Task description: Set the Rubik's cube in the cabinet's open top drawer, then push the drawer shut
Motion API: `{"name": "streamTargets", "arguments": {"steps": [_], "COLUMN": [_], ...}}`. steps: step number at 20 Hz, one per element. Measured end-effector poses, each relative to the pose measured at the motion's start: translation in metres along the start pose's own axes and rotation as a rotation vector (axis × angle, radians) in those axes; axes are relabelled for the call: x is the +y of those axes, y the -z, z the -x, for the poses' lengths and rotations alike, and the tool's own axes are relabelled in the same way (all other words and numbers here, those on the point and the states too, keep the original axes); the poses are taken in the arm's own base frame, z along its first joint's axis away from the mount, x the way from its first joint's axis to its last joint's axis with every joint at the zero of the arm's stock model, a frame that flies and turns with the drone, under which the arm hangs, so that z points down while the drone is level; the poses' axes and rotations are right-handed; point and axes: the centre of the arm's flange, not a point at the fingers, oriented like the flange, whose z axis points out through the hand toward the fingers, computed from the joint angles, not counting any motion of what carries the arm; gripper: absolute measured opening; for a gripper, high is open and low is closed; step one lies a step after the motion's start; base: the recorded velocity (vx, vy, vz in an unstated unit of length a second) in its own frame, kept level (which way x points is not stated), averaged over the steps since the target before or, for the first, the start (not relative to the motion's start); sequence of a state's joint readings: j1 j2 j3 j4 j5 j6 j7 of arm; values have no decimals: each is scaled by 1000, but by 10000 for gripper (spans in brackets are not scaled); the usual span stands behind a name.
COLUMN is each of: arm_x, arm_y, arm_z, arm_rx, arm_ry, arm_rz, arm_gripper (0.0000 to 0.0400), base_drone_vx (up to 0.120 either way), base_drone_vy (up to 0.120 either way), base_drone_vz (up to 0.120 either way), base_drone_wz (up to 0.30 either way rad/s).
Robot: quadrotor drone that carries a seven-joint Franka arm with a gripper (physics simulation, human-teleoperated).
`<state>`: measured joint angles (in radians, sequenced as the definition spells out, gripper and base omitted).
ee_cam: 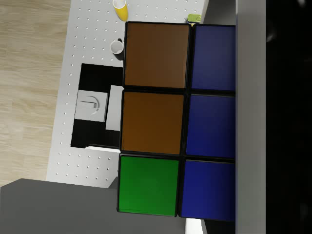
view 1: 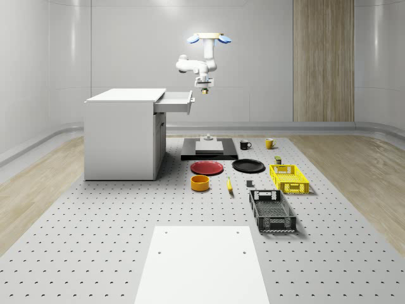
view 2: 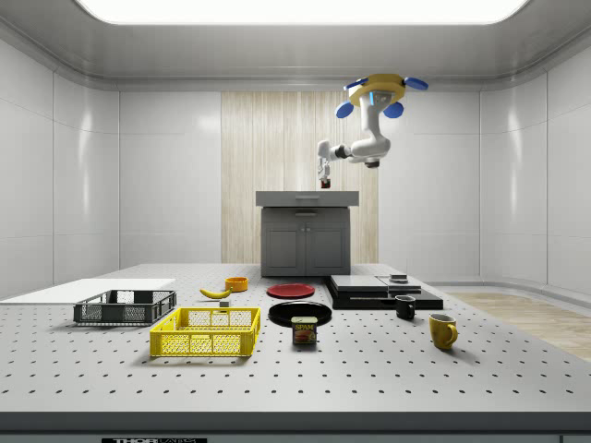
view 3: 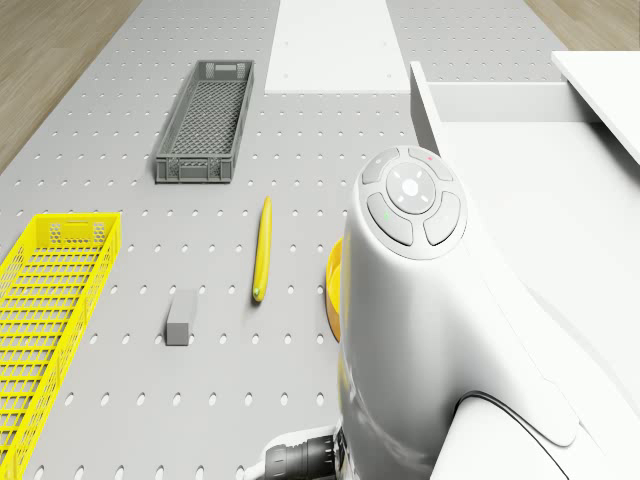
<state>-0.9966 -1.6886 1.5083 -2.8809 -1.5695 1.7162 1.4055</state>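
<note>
The multicoloured Rubik's cube [ee_cam: 175, 119], with brown, green and blue square tiles set in a black frame, sits directly against the wrist camera, between the fingers of the two-finger gripper [view 1: 205, 90]. In the whole-scene view the cube appears as a small dark block at the gripper tip. The gripper is closed on the cube and carries it clear of every surface; one dark finger [ee_cam: 287, 117] lies along the cube's blue face.

The gripper points downward and hangs in the air just beside the front edge of the white pulled-out top drawer [view 1: 176, 101], slightly above its rim and not over its interior as the whole-scene view shows it. The drawer projects from the white box-shaped cabinet [view 1: 120, 136] toward the whole-scene view's right.

The yellow quadrotor drone with blue rotors [view 1: 208, 39] hovers above the gripper, higher than the cabinet top, and the white jointed arm [view 1: 193, 64] bends down from it. In the side view the drone [view 2: 377, 92] is to the right of the cabinet [view 2: 306, 231], and the gripper [view 2: 324, 182] is just above the cabinet top.

On the grey perforated floor [view 1: 95, 240] beneath lie a red round plate [view 1: 207, 168], a yellow banana [view 3: 262, 250] and a yellow mesh basket [view 1: 289, 178].
</note>
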Motion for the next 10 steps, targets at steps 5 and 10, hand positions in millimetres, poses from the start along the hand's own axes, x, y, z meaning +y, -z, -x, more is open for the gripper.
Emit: {"name": "streamTargets", "arguments": {"steps": [5,10], "arm_x": [-9,-15], "arm_y": [-4,-5], "arm_z": [-1,-1], "arm_rx": [-1,-5], "arm_ry": [3,5], "arm_rz": [-1,-3], "arm_gripper": [294,295], "base_drone_vx": [0,0], "base_drone_vy": [-120,-120], "base_drone_vz": [0,32], "base_drone_wz": [0,0]}}
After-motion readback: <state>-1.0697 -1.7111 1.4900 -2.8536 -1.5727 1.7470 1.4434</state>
